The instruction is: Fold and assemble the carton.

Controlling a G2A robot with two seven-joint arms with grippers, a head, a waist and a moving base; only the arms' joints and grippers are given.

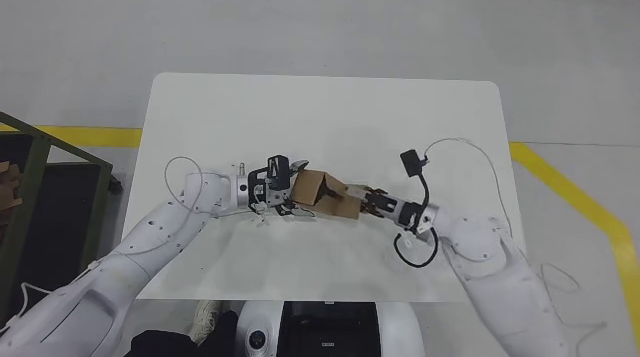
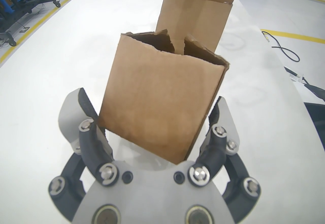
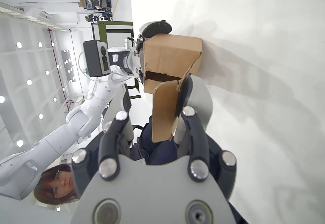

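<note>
A brown carton (image 1: 325, 195) lies on its side in the middle of the white table (image 1: 330, 107), between my two grippers. My left gripper (image 1: 283, 189) is open around its closed end: in the left wrist view the carton body (image 2: 162, 98) sits between the fingers (image 2: 83, 105), not clamped. The far end is open, with torn edges and a long flap (image 2: 198, 6) sticking out. My right gripper (image 3: 161, 87) is open at that end. The flap (image 3: 165, 108) stands between its fingers, leaning on one finger (image 3: 195, 92).
A black cable (image 1: 470, 147) with a small black box (image 1: 412, 163) runs over the table's right half. A green rack (image 1: 40, 187) stands off the table's left side. Bare tabletop lies behind the carton.
</note>
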